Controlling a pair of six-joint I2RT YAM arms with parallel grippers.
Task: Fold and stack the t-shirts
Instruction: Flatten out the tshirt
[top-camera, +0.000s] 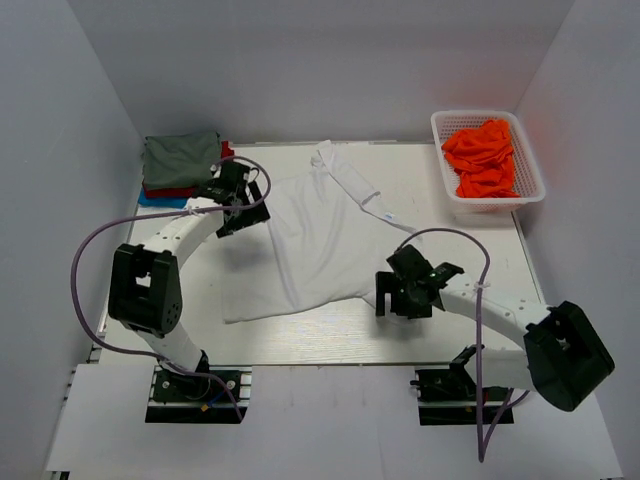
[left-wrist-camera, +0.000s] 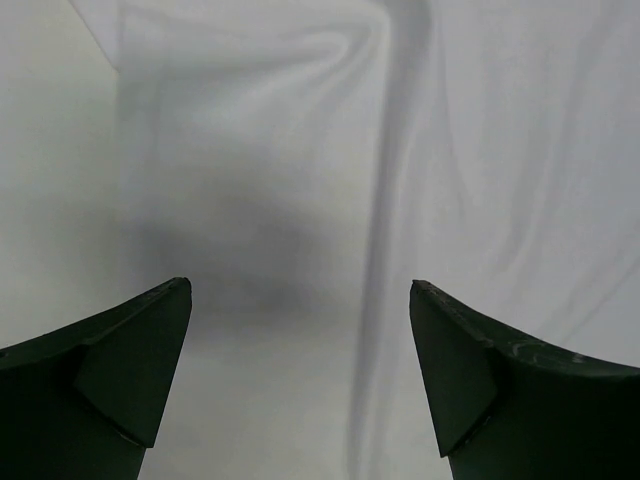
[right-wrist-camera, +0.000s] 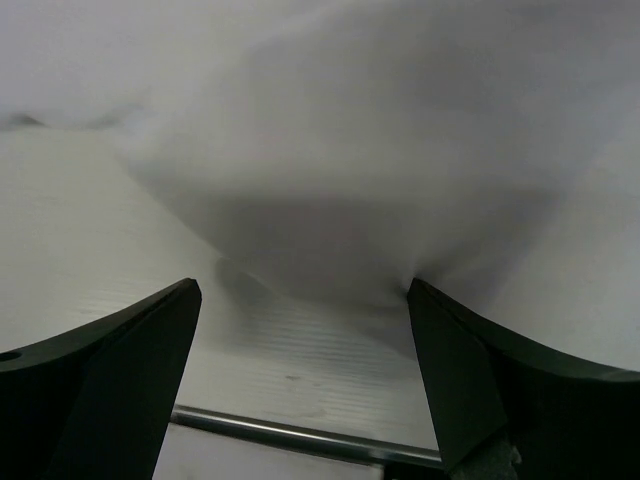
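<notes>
The white table (top-camera: 300, 340) is hemmed by grey walls on three sides. Bare surface shows along its near edge and in a strip at the right, between the white t-shirt (top-camera: 320, 240) and the basket (top-camera: 495, 203). At the left, the spread cloth leaves a wide margin.

The white lattice basket sits at the upper right of the top view and holds crumpled orange shirts (top-camera: 482, 155). At the upper left corner lies a folded stack with an olive-grey shirt (top-camera: 180, 158) on top and red (top-camera: 168, 189) and blue (top-camera: 152, 200) edges below it.

The white t-shirt lies flat in the middle of the table. Its long axis runs from the top centre down toward the lower left, and a narrow band of cloth reaches toward the far edge.

The left gripper (top-camera: 245, 205) hangs over the shirt's upper left edge, its fingers (left-wrist-camera: 130, 370) spread wide above white fabric. The right gripper (top-camera: 400, 295) is at the shirt's lower right corner, its jaws also wide apart with nothing between them, and both the cloth edge and bare table show in its wrist view.
</notes>
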